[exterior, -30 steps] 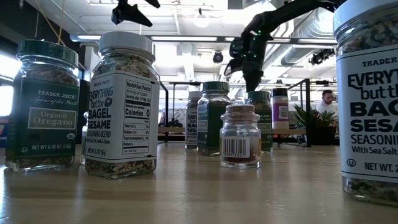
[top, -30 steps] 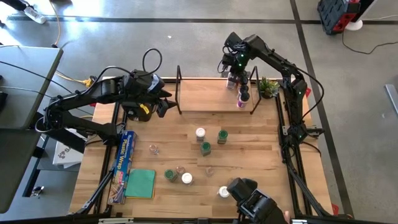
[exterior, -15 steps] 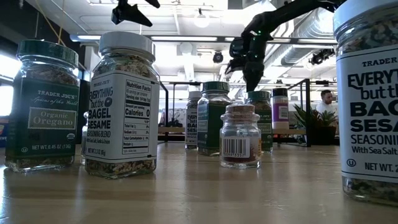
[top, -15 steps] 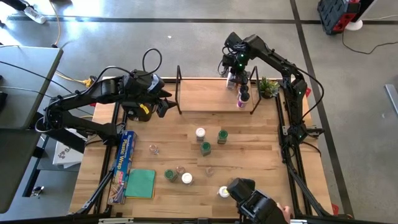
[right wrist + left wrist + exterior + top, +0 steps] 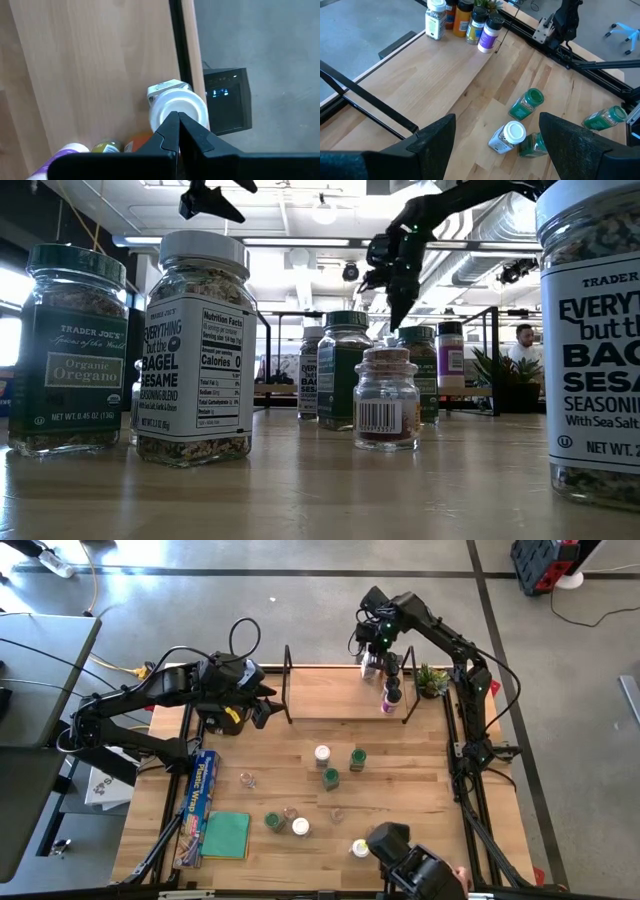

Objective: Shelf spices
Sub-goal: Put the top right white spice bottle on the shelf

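The shelf (image 5: 340,692) stands at the table's far middle, a light board between black end frames. Several spice jars stand in a row at its right end (image 5: 390,690). The one nearest the far edge has a white lid (image 5: 177,107). My right gripper (image 5: 374,652) hangs shut over that lid, pointing steeply down. Several more jars stand or lie on the table between the shelf and the near edge (image 5: 330,778), some with green lids (image 5: 526,102) and some white (image 5: 507,136). My left gripper (image 5: 497,150) (image 5: 262,705) waits open, raised, left of the shelf. My right gripper's shut fingertips (image 5: 178,125) come from above and stand over the white lid (image 5: 190,107) of the far jar on the shelf. I cannot tell whether they touch it. The jar stands upright on the board.
A small potted plant (image 5: 432,680) stands just right of the shelf. A long wrap box (image 5: 203,790) and a green cloth (image 5: 227,835) lie near the table's left edge. The left half of the shelf board (image 5: 420,75) is bare. A person (image 5: 525,345) is far behind.
My right gripper has rolled a little about its own pointing line, staying shut over the jars at the shelf's right end. The jars have stayed where they were.
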Controlling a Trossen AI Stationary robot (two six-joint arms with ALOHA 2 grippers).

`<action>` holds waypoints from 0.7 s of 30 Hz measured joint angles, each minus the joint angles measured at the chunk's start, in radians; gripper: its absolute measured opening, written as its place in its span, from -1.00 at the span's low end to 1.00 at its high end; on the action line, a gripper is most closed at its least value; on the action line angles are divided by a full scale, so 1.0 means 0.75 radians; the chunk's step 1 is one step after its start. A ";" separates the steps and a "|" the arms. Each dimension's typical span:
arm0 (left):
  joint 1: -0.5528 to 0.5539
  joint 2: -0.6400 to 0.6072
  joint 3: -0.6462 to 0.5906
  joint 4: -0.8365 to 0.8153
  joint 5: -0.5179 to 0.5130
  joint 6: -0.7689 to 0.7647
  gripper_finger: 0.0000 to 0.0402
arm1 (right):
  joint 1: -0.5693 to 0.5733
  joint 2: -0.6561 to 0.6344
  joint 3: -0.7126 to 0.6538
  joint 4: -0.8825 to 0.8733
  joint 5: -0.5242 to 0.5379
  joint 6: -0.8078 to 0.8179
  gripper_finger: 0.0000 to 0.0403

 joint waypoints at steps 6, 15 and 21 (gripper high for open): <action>0.000 0.000 0.000 0.000 0.000 -0.001 0.41 | 0.000 -0.001 0.004 -0.002 0.000 0.036 -1.00; 0.000 0.000 0.000 0.000 0.001 -0.002 0.41 | -0.018 -0.004 -0.002 0.069 -0.010 0.315 -1.00; 0.000 0.000 0.000 0.000 0.001 -0.002 0.41 | -0.027 -0.003 -0.002 0.027 -0.010 0.322 -1.00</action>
